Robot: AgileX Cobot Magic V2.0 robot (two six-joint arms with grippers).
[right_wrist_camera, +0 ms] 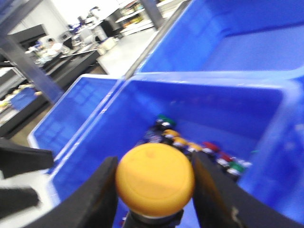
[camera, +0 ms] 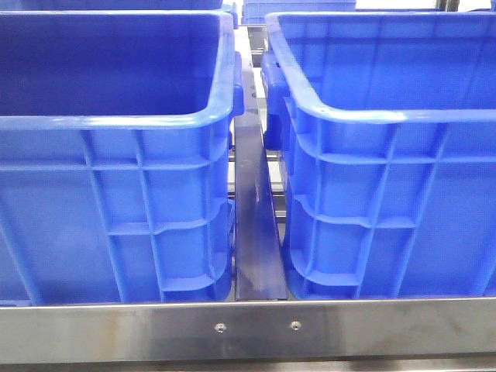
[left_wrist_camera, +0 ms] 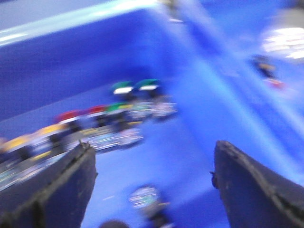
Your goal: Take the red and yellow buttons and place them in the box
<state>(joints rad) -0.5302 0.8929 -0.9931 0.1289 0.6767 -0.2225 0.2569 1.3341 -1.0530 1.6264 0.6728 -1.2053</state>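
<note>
Yellow button (right_wrist_camera: 155, 178): sits squarely between the right fingers (right_wrist_camera: 154, 190), its domed cap facing the camera and both dark fingers pressed against its sides; held above the open blue crate (right_wrist_camera: 85, 152).
Right fingers: closed around the yellow button, one on each side of the cap.
Left fingers (left_wrist_camera: 154, 183): spread wide with nothing between them, poised inside a blue crate (left_wrist_camera: 71, 61); the view is blurred.
Loose buttons (left_wrist_camera: 95, 121): a row of red, yellow and green caps on the crate floor, beyond the left fingertips and apart from them.
Button heap (right_wrist_camera: 199, 152): a cluster of green, yellow and red caps in the crate below the held button.
Front view: two blue crates (camera: 116, 194) side by side behind a metal rail (camera: 248, 329); neither arm shows.
</note>
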